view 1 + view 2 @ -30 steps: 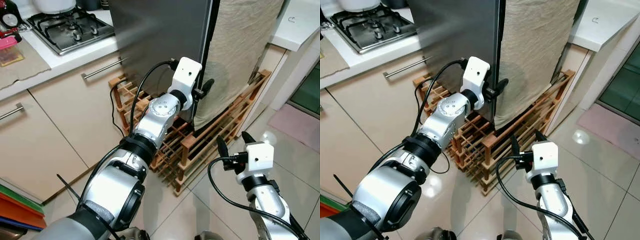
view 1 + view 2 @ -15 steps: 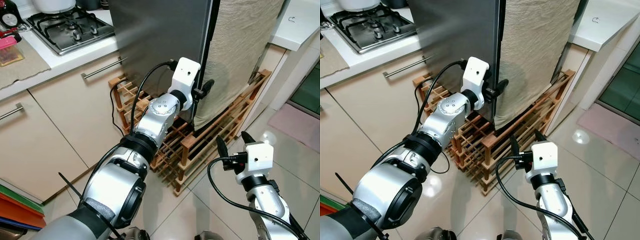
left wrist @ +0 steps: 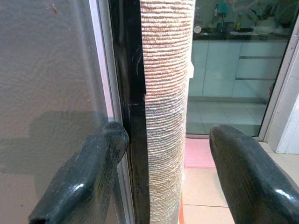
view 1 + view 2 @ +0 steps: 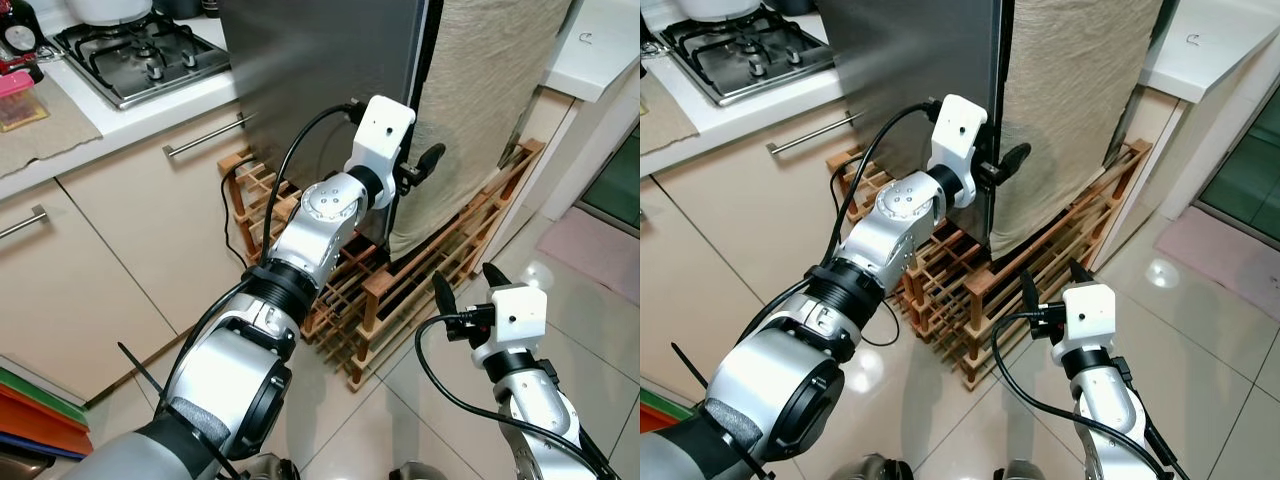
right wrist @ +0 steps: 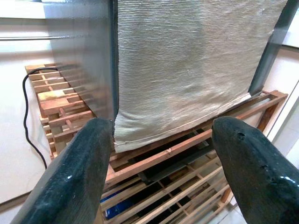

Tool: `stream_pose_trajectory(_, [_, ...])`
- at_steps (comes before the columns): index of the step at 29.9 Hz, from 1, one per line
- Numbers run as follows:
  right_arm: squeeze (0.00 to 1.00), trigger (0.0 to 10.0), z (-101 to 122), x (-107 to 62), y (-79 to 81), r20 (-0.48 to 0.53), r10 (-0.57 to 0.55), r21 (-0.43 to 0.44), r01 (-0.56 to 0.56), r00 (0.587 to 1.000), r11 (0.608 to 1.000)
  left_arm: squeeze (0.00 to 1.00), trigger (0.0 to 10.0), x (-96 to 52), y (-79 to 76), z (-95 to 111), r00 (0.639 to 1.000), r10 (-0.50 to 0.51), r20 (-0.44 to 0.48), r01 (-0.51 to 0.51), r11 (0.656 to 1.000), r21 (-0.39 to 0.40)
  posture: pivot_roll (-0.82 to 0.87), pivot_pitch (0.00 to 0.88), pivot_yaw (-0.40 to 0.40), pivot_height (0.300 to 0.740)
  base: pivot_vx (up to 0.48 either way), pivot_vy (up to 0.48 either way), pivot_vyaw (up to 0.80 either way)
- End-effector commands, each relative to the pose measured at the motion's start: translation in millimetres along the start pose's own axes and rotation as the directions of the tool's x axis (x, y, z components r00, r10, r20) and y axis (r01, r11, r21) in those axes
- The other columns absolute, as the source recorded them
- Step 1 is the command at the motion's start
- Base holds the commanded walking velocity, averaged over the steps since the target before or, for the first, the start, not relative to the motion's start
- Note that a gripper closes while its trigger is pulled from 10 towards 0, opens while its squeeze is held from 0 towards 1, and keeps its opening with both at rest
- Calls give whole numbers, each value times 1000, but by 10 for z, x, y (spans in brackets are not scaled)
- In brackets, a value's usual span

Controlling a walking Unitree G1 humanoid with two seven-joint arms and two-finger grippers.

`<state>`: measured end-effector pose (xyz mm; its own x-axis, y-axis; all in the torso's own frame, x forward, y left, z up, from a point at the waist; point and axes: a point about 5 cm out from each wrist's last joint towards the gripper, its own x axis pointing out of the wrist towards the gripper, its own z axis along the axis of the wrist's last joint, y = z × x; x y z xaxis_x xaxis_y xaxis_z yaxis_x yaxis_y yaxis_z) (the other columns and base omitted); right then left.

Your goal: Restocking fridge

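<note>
The grey fridge point(image 4: 310, 70) stands on a wooden slatted rack point(image 4: 420, 270), with a beige woven cloth point(image 4: 490, 90) hanging down its front. My left gripper point(image 4: 415, 170) is open at the fridge's front corner. In the left wrist view one finger point(image 3: 88, 172) lies against the grey side by the dark door gap, and the other finger point(image 3: 247, 172) is out past the cloth point(image 3: 166, 93). My right gripper point(image 4: 465, 278) hangs open and empty low over the floor, pointing at the rack point(image 5: 154, 158) and the cloth's lower edge.
A counter with a gas hob point(image 4: 140, 55) and cream cabinets with bar handles point(image 4: 200, 135) lies to the left. A white counter point(image 4: 600, 50) stands on the right, and a pink mat point(image 4: 600, 240) lies on the tiled floor. A black cable point(image 4: 228, 215) runs behind the rack.
My left gripper has risen a little along the fridge's front corner. The right arm has not moved.
</note>
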<state>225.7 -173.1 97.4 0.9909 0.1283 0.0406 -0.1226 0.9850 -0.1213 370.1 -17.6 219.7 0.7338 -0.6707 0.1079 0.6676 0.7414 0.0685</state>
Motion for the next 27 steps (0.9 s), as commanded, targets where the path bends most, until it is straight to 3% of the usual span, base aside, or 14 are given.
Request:
stream_pose_trajectory(1, [0, 10000, 11, 11, -6, 8, 7, -11, -7, 1000, 1000, 0, 10000, 87, -433, -65, 996, -86, 14, 87, 993, -80, -217, 64, 66, 724, 0, 0, 0])
stream_pose_trajectory(7, [0, 10000, 13, 36, -13, 11, 10, -15, -10, 1000, 1000, 0, 10000, 133, -563, -112, 993, -114, -13, 113, 992, -56, -221, 63, 68, 724, 0, 0, 0])
stream_pose_trajectory(11, [0, 10000, 15, 41, -19, 12, 9, -18, -9, 1000, 1000, 0, 10000, 155, -824, -91, 976, -216, 3, 216, 974, -70, -224, 66, 70, 724, 0, 0, 0])
stream_pose_trajectory(13, [0, 10000, 13, 41, -19, 11, 10, -18, -10, 1000, 1000, 0, 10000, 157, -1013, -28, 951, -308, 38, 311, 943, -121, -223, 68, 69, 724, 0, 0, 0])
stream_pose_trajectory(15, [0, 10000, 6, 44, -14, 10, 13, -18, -13, 1000, 1000, 0, 10000, 144, -1245, 116, 901, -420, 112, 433, 886, -164, -223, 69, 69, 724, 0, 0, 0])
stream_pose_trajectory(17, [0, 10000, 5, 45, -12, 10, 14, -19, -14, 1000, 1000, 0, 10000, 141, -1274, 148, 892, -433, 126, 450, 877, -171, -223, 69, 70, 724, 0, 0, 0])
stream_pose_trajectory(19, [0, 10000, 4, 53, -10, 10, 15, -19, -15, 1000, 1000, 0, 10000, 122, -1346, 260, 862, -474, 180, 504, 841, -198, -222, 70, 72, 724, 0, 0, 0])
stream_pose_trajectory(20, [0, 10000, 4, 53, -10, 10, 15, -19, -15, 1000, 1000, 0, 10000, 122, -1346, 260, 862, -474, 180, 504, 841, -198, -222, 70, 72, 724, 0, 0, 0])
stream_pose_trajectory(27, [0, 10000, -9, 62, -13, 9, 13, -17, -13, 1000, 1000, 0, 10000, 44, -1390, 536, 793, -529, 303, 603, 751, -268, -218, 71, 74, 724, 0, 0, 0])
